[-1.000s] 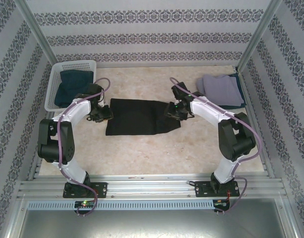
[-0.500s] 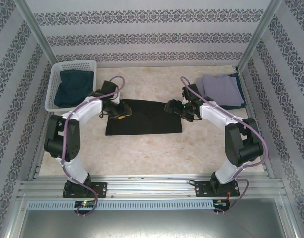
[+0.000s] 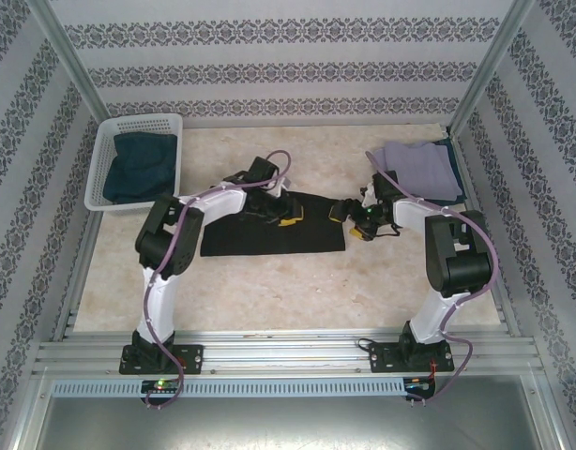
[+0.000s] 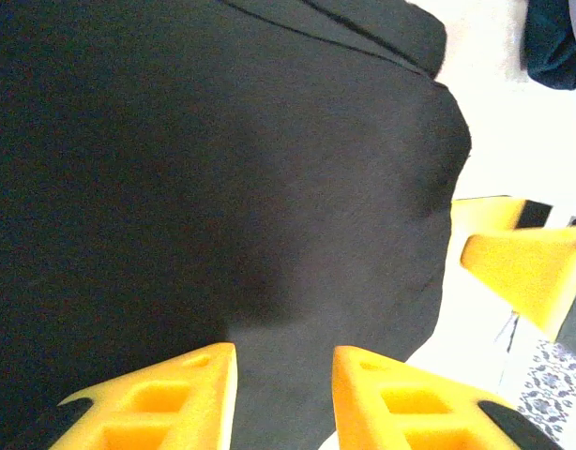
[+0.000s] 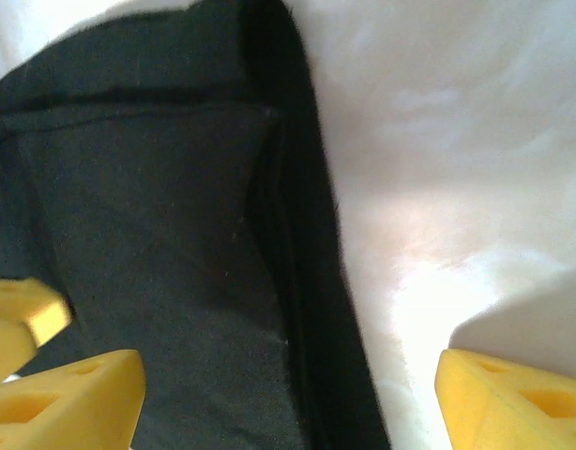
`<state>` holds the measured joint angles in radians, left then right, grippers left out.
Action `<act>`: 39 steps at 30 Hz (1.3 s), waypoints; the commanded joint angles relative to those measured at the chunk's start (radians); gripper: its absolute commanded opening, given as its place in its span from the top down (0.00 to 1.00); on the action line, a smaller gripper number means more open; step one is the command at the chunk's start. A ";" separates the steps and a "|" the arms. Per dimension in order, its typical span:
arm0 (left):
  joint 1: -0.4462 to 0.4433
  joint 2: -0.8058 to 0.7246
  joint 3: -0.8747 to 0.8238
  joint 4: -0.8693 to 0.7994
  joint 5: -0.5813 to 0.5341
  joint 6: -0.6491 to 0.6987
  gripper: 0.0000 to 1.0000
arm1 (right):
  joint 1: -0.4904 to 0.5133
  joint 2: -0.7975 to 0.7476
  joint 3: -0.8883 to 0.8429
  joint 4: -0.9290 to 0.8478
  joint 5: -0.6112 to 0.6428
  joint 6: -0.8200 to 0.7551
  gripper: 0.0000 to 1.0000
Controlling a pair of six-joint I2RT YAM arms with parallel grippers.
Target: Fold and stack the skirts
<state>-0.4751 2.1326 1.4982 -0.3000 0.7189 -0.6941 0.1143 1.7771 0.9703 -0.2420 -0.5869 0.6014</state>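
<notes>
Black skirt, likely limp and light, is being hovered over mid-frame: left hand narrowly apart, right hand wide apart; edge pinch advised.

Top cam sits up high behind the arm bases and looks down over the whole table, side walls included. Both wrist cams are super close over the black skirt, the left one over its middle with an edge in frame, the right one looking down at an edge at a slant. So all three views share that skirt.
</notes>
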 commanded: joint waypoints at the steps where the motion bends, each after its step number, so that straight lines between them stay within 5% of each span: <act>1: -0.032 0.060 0.059 0.062 0.061 -0.048 0.67 | -0.015 -0.030 -0.040 0.030 -0.093 -0.011 0.19; 13: -0.024 0.125 -0.008 -0.123 -0.209 -0.049 0.71 | -0.022 -0.073 -0.140 0.013 -0.113 0.082 0.20; 19: -0.021 0.122 -0.038 -0.128 -0.203 -0.038 0.71 | 0.004 -0.114 -0.211 0.116 -0.193 0.208 0.25; 30: -0.021 0.130 -0.043 -0.119 -0.192 -0.035 0.71 | 0.075 -0.251 -0.249 0.043 -0.057 0.359 0.23; 39: -0.020 0.124 -0.046 -0.125 -0.193 -0.024 0.71 | 0.091 -0.135 -0.224 0.155 -0.019 0.405 0.23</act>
<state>-0.5087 2.1990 1.5154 -0.2962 0.6277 -0.7231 0.1879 1.6131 0.7284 -0.1329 -0.6437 0.9813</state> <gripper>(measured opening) 0.293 0.771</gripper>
